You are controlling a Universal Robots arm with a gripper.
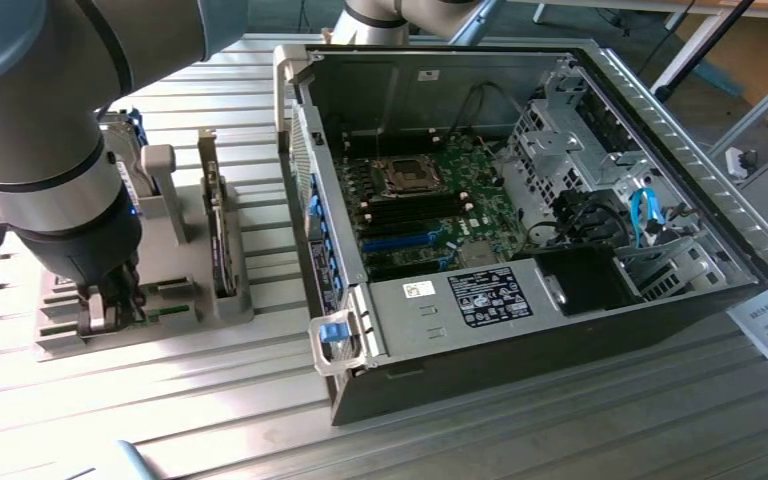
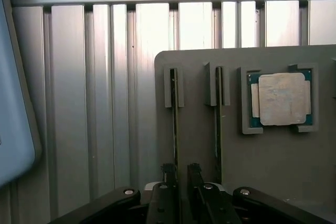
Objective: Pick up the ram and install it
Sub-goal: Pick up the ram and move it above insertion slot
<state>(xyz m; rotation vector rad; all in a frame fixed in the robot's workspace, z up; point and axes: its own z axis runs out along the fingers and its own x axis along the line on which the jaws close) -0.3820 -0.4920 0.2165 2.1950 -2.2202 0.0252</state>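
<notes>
A: First entry?
B: One gripper (image 2: 181, 172), fingers (image 2: 168, 177) spread, straddling the ram (image 2: 175, 119) standing on edge in a holder (image 2: 273, 171) slot.
A: Beyond?
B: Second stick (image 2: 218, 124), next slot; processor (image 2: 282, 99), holder's recess.

The gripper (image 2: 181, 170) sits low over the holder (image 2: 199, 61), fingers parted. A ram (image 2: 175, 119) stands on edge in the gap between them, with little room on either side of the stick. Just beside one finger a second ram (image 2: 218, 124) stands upright, leaving only a narrow lane between the two sticks. Farther that way lies the processor (image 2: 283, 98), flat and low. On the gripper's other side is bare slatted table (image 2: 79, 103). The case (image 1: 518, 320), well apart toward the exterior view's right, rises as a tall wall, open side up.
</notes>
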